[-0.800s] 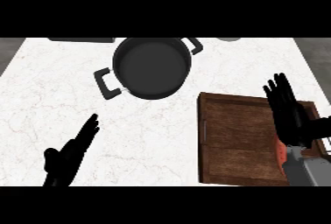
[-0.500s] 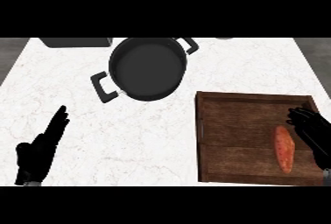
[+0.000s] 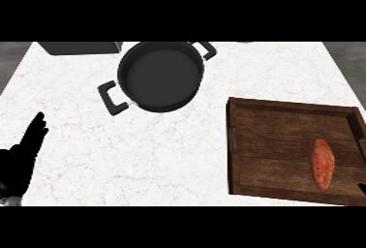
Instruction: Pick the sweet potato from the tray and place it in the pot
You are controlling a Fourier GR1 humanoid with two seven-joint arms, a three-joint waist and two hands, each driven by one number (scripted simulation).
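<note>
An orange sweet potato [image 3: 322, 163] lies lengthwise on the right part of the brown wooden tray [image 3: 271, 145], fully uncovered. The black two-handled pot [image 3: 160, 75] stands empty at the upper middle of the counter, well left of and beyond the tray. My left hand [image 3: 22, 155] rests at the lower left edge, fingers straight and pointing up, holding nothing. Of my right hand only a small dark tip [image 3: 361, 187] shows at the lower right corner, just right of and below the sweet potato, apart from it.
The tray has a raised rim with a metal handle [image 3: 234, 137] on its left side. A dark grey block [image 3: 80, 47] sits at the counter's far left edge beside the pot. White marble counter [image 3: 143, 160] stretches between my left hand and the tray.
My right hand has withdrawn down and right, off the tray, uncovering the whole sweet potato. My left hand has slid further left and slightly up toward the edge. Pot and tray appear shifted in the view.
</note>
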